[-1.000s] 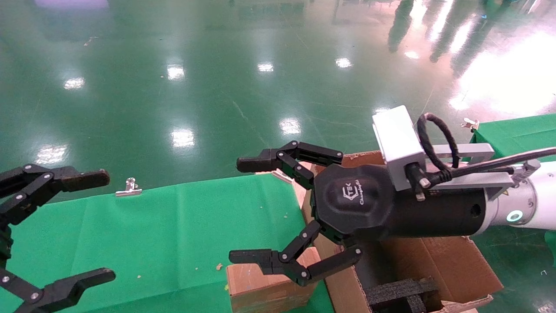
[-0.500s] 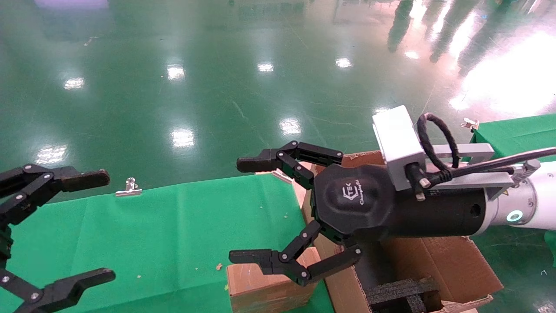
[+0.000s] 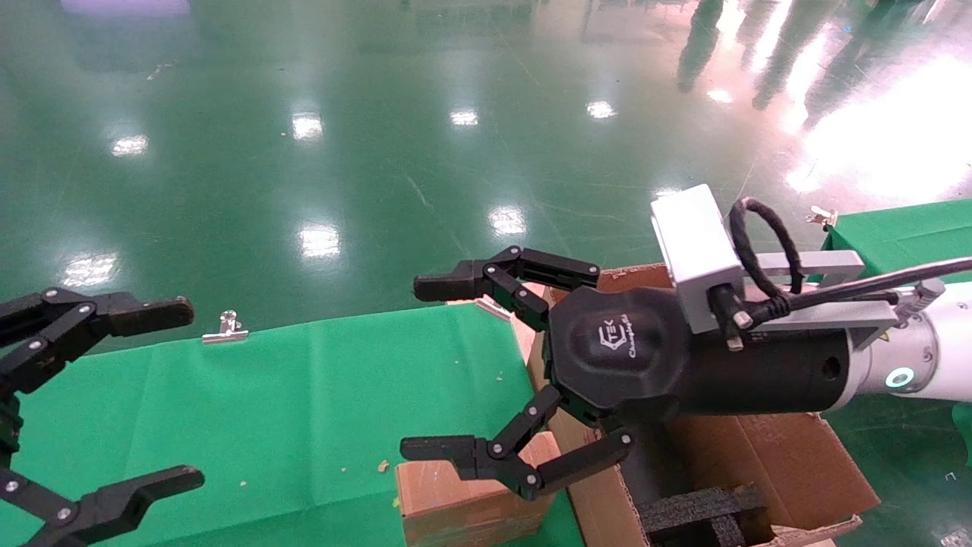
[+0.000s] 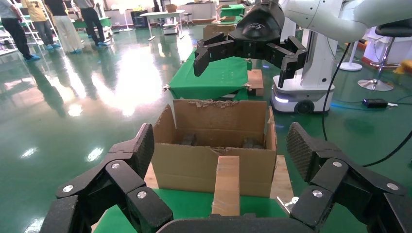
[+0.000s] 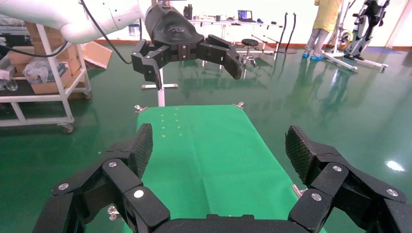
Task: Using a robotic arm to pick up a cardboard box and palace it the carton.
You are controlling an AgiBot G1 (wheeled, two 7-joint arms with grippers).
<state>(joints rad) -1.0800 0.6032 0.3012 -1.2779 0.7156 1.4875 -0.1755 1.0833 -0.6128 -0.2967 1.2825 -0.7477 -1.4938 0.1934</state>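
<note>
Reaching for the small box

Your right gripper (image 3: pixel 456 365) hung wide open and empty above the cardboard box (image 3: pixel 463 501), which lay on the green cloth right beside the carton (image 3: pixel 790 463). Next you needed to go down and close on it. Your left gripper (image 3: pixel 114 395) waited wide open, far from the carton.

The right gripper (image 3: pixel 429 365) is black with silver rivets and a white logo, carries a silver camera block (image 3: pixel 695 247) and joins a glossy white arm (image 3: pixel 938 353) with a cyan ring light; the left gripper (image 3: pixel 182 395), at 9 o'clock, is plain black. The cardboard box (image 3: pixel 456 505) at 6 o'clock is plain brown, and the carton (image 3: pixel 790 456) at 5 o'clock is brown with black foam inserts (image 3: pixel 699 513). The worktop (image 3: pixel 304 410) wears bright green cloth, against a darker glossy green floor (image 3: pixel 380 152) dotted with white reflections.
</note>
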